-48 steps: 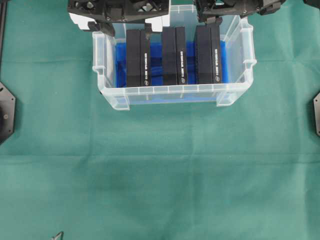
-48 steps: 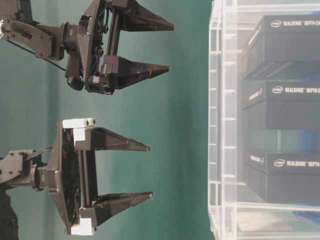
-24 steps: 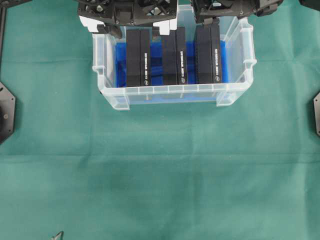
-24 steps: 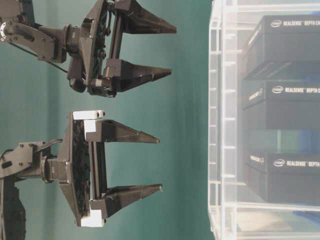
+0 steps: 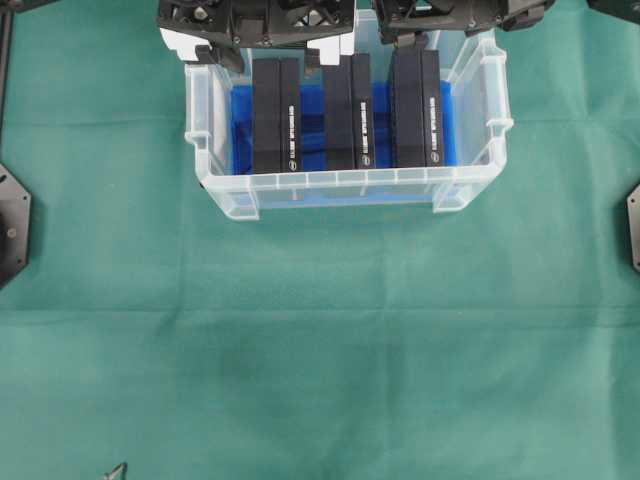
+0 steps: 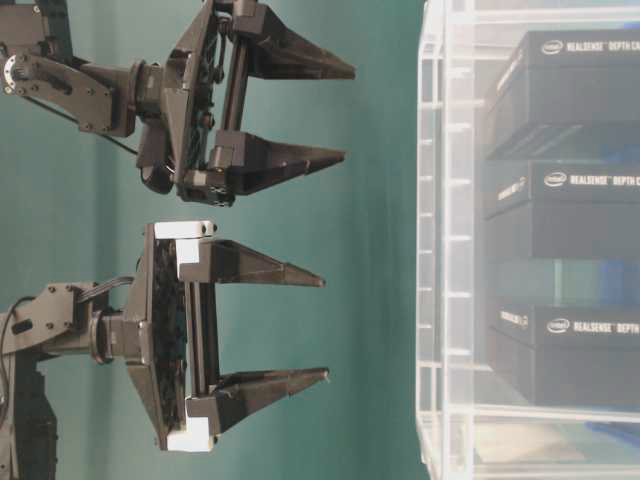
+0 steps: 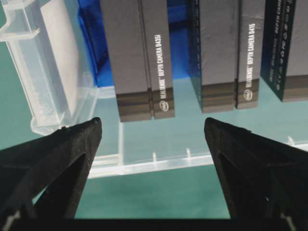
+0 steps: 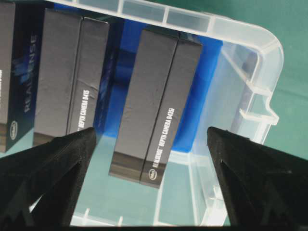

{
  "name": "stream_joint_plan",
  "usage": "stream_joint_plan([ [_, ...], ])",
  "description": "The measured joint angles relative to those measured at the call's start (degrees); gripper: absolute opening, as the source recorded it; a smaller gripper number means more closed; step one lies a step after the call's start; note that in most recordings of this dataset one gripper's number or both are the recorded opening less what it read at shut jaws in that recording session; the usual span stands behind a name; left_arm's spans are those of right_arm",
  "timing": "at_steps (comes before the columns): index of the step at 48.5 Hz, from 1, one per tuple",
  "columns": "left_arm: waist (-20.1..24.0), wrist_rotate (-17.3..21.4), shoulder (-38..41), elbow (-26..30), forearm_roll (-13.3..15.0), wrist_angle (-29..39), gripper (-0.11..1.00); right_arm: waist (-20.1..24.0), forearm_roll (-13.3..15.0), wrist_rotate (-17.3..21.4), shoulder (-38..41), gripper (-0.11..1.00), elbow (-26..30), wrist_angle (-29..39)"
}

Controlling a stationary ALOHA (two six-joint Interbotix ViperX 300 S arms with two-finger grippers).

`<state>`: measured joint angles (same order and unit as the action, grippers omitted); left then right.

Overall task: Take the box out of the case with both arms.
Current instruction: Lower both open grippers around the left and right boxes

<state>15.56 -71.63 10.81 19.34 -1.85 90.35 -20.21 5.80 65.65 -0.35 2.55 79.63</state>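
The clear case (image 5: 345, 185) with a blue floor holds three black boxes on edge: left (image 5: 275, 115), middle (image 5: 347, 110), right (image 5: 416, 108). My left gripper (image 5: 265, 52), the one with white parts, hovers open at the case's back wall in line with the left box (image 7: 139, 57); its jaws (image 7: 153, 122) stand wide with nothing between them. My right gripper (image 5: 455, 30) is open too, aimed at the right box (image 8: 154, 106), short of it. In the table-level view both grippers (image 6: 325, 328) (image 6: 348, 114) stay apart from the case wall (image 6: 432, 250).
Green cloth covers the table. Black arm bases sit at the left edge (image 5: 12, 225) and the right edge (image 5: 632, 228). A small dark object (image 5: 115, 470) lies at the front left. The case rim handle (image 8: 260, 43) juts out beside the right box.
The left gripper has moved closer to the case and shifted sideways along its back wall. The right gripper crept slightly closer. Both stayed open; the boxes have not moved.
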Motion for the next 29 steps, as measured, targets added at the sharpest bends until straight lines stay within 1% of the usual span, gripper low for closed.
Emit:
stream_joint_plan([
  [29,0.62,0.35,0.35,0.00,-0.18,-1.14,0.84,0.00,0.09,0.00,0.00,0.94,0.00,0.00],
])
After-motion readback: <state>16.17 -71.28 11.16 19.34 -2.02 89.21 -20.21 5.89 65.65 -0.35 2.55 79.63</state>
